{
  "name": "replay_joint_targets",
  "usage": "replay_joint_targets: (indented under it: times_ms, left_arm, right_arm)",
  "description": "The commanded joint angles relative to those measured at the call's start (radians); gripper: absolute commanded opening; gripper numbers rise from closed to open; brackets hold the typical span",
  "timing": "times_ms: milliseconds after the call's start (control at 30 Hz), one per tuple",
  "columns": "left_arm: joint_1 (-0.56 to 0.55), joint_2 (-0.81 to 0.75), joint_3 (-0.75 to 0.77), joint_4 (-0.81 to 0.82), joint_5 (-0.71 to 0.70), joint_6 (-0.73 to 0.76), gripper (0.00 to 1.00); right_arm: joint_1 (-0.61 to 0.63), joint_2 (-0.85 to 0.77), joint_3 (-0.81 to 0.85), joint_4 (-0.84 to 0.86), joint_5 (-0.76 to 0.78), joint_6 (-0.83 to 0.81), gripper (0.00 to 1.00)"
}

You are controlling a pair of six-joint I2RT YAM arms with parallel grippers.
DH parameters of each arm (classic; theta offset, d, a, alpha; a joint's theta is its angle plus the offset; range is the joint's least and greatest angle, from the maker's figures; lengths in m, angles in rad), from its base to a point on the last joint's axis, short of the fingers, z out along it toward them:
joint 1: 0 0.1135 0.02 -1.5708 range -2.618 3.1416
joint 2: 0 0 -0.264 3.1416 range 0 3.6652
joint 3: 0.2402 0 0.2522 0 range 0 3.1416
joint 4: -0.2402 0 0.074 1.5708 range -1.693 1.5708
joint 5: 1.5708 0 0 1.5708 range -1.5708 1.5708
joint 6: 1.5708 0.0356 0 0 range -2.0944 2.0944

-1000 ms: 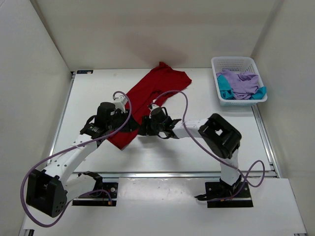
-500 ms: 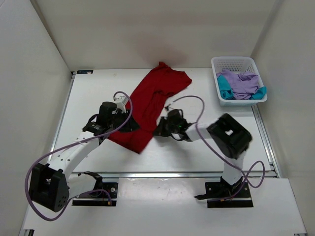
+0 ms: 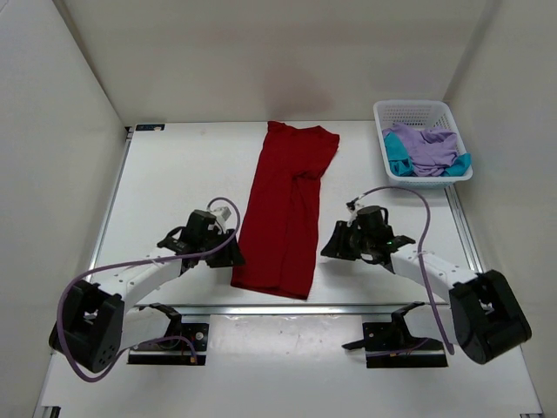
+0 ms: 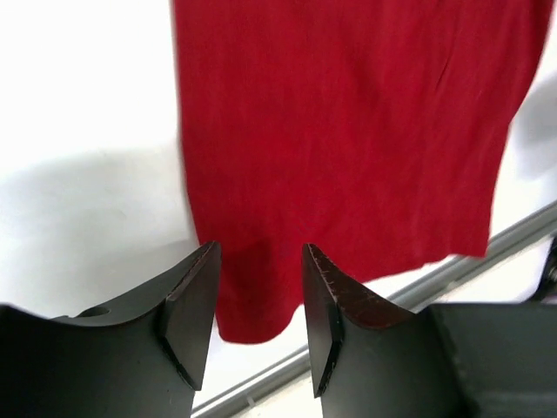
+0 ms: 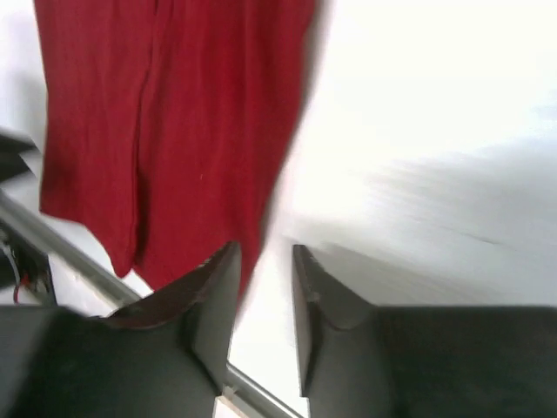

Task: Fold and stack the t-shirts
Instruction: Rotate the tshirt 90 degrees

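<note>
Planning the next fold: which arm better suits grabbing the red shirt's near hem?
Probably left: left gripper is open at the red t-shirt's near corner; right gripper stands off its edge.

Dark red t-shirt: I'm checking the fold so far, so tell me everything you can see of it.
The dark red t-shirt is plain soft cloth, folded lengthwise into a long narrow strip with a lengthwise crease. It lies flat on the white table, running from the far side almost to the near edge. The left gripper and right gripper flank its near end, both open, neither gripping it.
</note>
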Motion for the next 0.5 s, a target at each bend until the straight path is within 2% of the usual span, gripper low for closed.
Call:
replay_joint_targets:
  times_ms: [0, 100, 167, 200, 267, 333, 433, 467]
  left_arm:
    - [-0.039, -0.007, -0.041, 0.036, 0.016, -0.042, 0.53]
    - [-0.033, -0.012, -0.061, 0.045, -0.012, -0.048, 0.51]
    - [-0.03, -0.019, -0.071, 0.051, -0.022, -0.044, 0.46]
    - [-0.031, -0.013, -0.078, 0.045, -0.024, -0.047, 0.44]
    - [-0.051, -0.001, -0.086, 0.059, -0.027, -0.051, 0.34]
    - [-0.063, 0.019, -0.1, 0.088, 0.002, -0.062, 0.19]
    - [-0.086, 0.022, -0.126, 0.099, 0.019, -0.076, 0.0]
    - [-0.093, 0.004, -0.135, 0.094, 0.014, -0.088, 0.0]
  right_arm:
    - [-0.071, -0.084, 0.048, -0.057, 0.025, -0.069, 0.27]
    - [-0.108, -0.081, 0.119, -0.056, 0.005, -0.095, 0.14]
    - [-0.108, -0.029, 0.163, 0.001, -0.035, -0.112, 0.02]
    - [-0.108, 0.009, 0.203, 0.015, -0.029, -0.128, 0.01]
    - [-0.104, 0.091, 0.264, 0.079, -0.047, -0.129, 0.0]
    - [-0.114, 0.189, 0.343, 0.134, -0.109, -0.119, 0.0]
    - [-0.086, 0.299, 0.447, 0.072, -0.074, -0.13, 0.0]
    - [-0.075, 0.298, 0.437, 0.076, -0.064, -0.13, 0.0]
